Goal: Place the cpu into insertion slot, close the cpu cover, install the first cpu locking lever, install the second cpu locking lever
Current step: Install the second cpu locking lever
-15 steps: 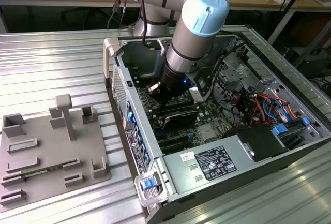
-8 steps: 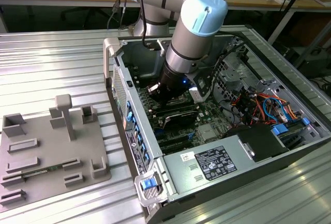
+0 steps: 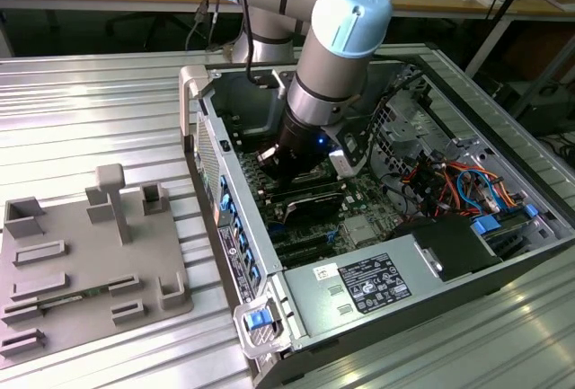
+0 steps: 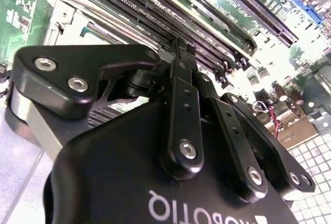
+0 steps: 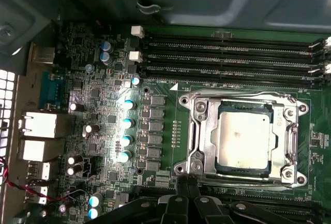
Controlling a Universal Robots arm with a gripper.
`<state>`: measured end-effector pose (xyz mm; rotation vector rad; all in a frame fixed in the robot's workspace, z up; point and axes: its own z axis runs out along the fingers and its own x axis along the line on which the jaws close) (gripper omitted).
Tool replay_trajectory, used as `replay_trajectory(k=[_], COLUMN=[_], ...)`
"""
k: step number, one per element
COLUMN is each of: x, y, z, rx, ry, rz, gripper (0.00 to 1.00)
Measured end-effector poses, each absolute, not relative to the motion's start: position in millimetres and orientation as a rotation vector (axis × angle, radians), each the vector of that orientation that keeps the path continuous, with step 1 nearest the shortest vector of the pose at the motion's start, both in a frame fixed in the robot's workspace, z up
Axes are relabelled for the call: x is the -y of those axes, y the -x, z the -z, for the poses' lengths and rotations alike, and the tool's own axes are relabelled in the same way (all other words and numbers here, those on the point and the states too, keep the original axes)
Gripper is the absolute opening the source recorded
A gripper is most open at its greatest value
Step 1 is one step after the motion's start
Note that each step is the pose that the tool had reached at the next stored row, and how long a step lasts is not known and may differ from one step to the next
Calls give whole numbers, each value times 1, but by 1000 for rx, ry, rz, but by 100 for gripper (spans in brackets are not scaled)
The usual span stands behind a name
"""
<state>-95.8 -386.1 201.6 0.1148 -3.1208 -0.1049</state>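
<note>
**Chip seated under its cover, gripper low at the socket's edge**

Gripper (image 5: 187,182) fingers sit together, tips meeting in a narrow point, with nothing visible between them; I judge it closed and empty. In the first wrist view that point rests at, or just over, the near rim of the insertion slot (image 5: 199,131), close to the corner of the metal frame, though whether it actually touches metal there I cannot tell. In the second wrist view the same fingertips (image 4: 181,53) come down beside the long black memory slots (image 4: 217,6), with the silver socket frame partly seen past the gripper body.

Just beyond the tips lies the cpu (image 5: 243,140), flat and square inside the socket, its pale metal top showing through the window of the cpu cover (image 5: 289,131). The cover looks lowered flat around the chip rather than standing up on its hinge, so placing the chip and closing the cover both appear done. Whether either locking lever is already hooked down I cannot make out; that part reads as the work in hand or left.

Farther off, the exterior view shows the arm (image 3: 328,75) reaching steeply down into the open computer case (image 3: 193,92), which lies on a ribbed metal table (image 3: 90,110).
</note>
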Motion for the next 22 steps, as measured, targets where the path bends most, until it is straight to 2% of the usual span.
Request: replay_trajectory(k=[16, 22], x=[382, 382], y=[97, 97], z=[-198, -215], rx=[3120, 3120], ry=[-115, -116], rz=[155, 159], gripper=[11, 11])
